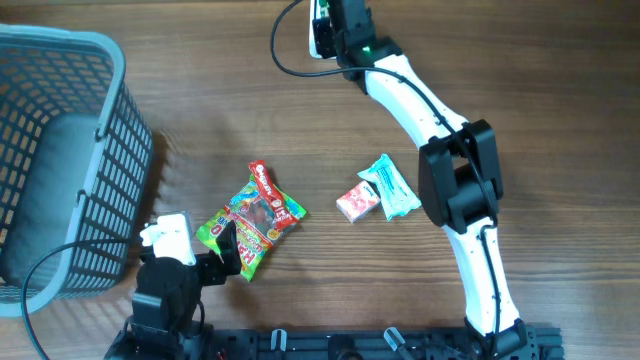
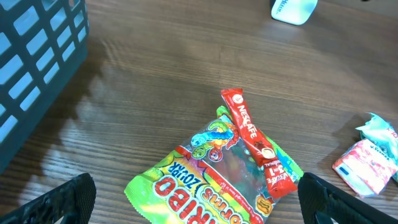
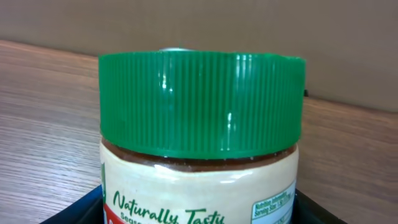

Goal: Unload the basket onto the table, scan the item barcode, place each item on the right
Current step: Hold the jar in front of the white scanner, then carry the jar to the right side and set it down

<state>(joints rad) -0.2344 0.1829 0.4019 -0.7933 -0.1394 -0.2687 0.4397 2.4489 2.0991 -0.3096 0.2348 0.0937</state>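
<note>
My right gripper (image 3: 200, 211) is shut on a jar (image 3: 202, 124) that has a green ribbed lid and a cream label; its dark fingers (image 3: 93, 202) show at either side of the jar's base. In the overhead view the right arm reaches to the table's far edge, where its gripper (image 1: 345, 20) sits beside a white scanner-like device (image 1: 320, 30). The jar itself is hidden there. My left gripper (image 2: 202, 205) stands open near the front edge, its fingers (image 2: 56, 202) on either side of a gummy-sweets bag (image 2: 217, 180).
A red coffee stick (image 1: 268, 185) lies on the sweets bag (image 1: 250, 222). A pink packet (image 1: 357, 202) and a teal packet (image 1: 390, 185) lie mid-table, close to the right arm's elbow. A grey-blue basket (image 1: 60, 150) stands at the left.
</note>
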